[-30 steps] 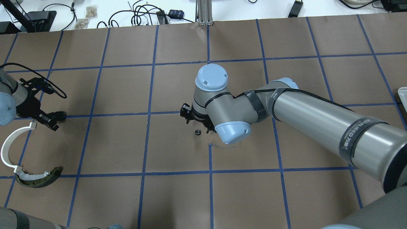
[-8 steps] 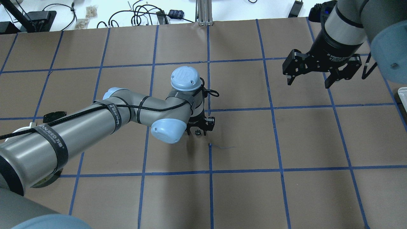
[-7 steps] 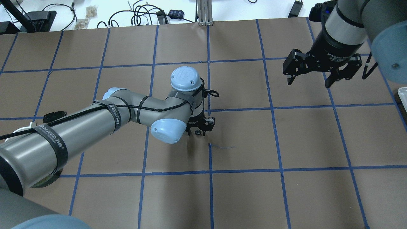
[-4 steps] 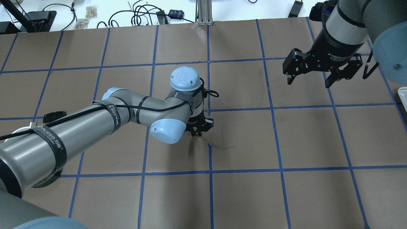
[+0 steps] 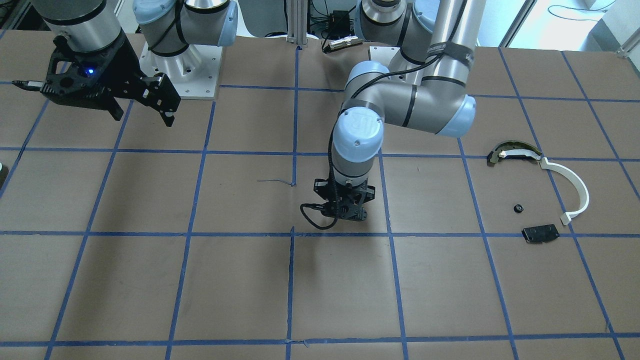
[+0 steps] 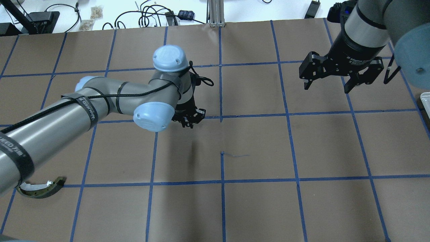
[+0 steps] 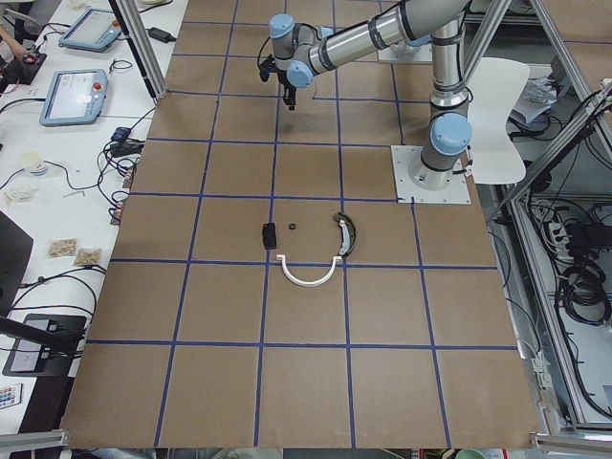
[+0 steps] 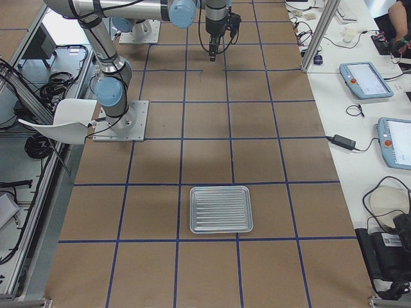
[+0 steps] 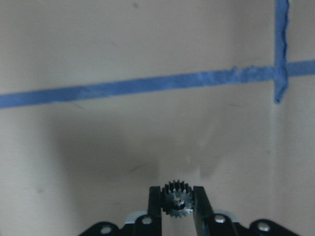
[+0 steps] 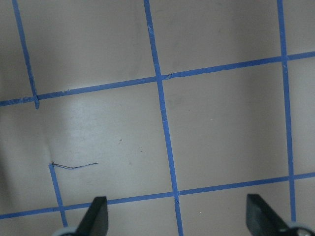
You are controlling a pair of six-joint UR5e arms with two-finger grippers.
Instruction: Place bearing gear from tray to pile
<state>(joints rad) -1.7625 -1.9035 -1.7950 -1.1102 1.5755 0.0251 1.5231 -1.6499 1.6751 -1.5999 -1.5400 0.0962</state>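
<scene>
My left gripper is shut on the small black bearing gear, which sits between the fingertips above the brown table. The gripper hangs over the table's middle in the overhead view and in the front view. The pile lies at the table's left end: a white arc strip, a dark curved piece with a cream band, a black plate and a small black part. My right gripper is open and empty, high over the far right of the table.
The metal tray stands at the table's right end; its edge shows in the overhead view. Blue tape lines grid the brown table. Cables and boxes lie beyond the far edge. The left arm hides most of the pile from overhead.
My left gripper closed on the gear at the table's middle, then rose and moved left and away with it. The right gripper stayed open and moved up and to the right.
</scene>
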